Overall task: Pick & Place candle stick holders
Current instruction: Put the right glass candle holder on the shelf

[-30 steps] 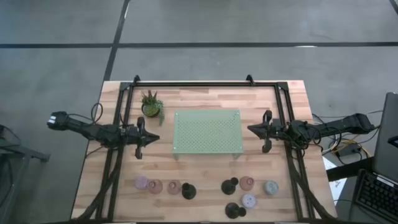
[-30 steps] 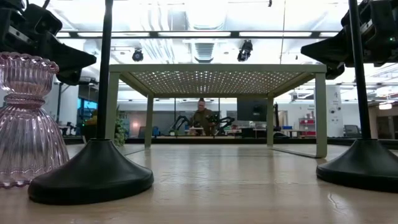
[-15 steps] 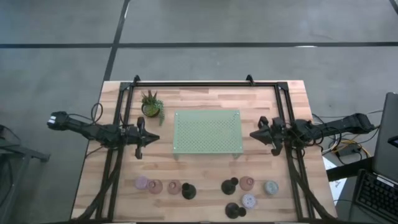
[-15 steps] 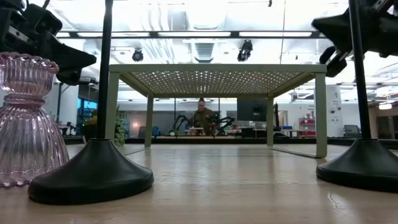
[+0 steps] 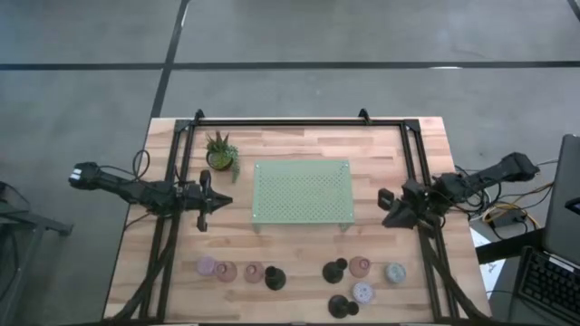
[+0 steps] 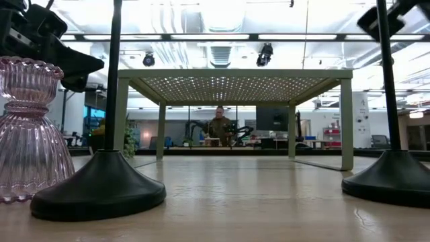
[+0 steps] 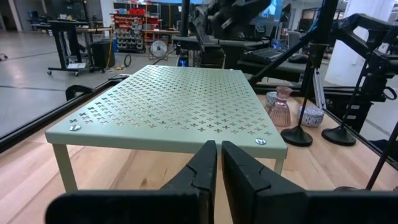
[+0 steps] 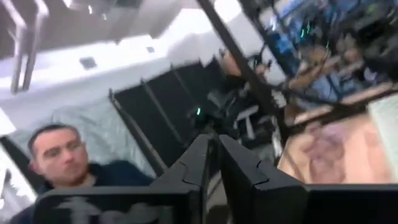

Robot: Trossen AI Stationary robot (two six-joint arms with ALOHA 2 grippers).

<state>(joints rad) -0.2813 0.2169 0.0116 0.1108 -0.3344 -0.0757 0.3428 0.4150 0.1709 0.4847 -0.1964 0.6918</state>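
Wooden table (image 5: 299, 249), nine candle stick holders (image 5: 273, 278) near edge, left hand (image 5: 223, 203) pressed together, right hand (image 5: 384, 218) nearly closed.

The tray (image 5: 302, 190) stands mid-counter (image 5: 299, 145). The potted plant (image 5: 220, 152) sits beside it toward the left edge. The candle stick holders (image 5: 237, 271) line the near edge in two groups, four toward the left corner, five toward the right (image 5: 361, 281).

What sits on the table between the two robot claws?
The pale green tray lies between the left gripper and right gripper, seen from above.
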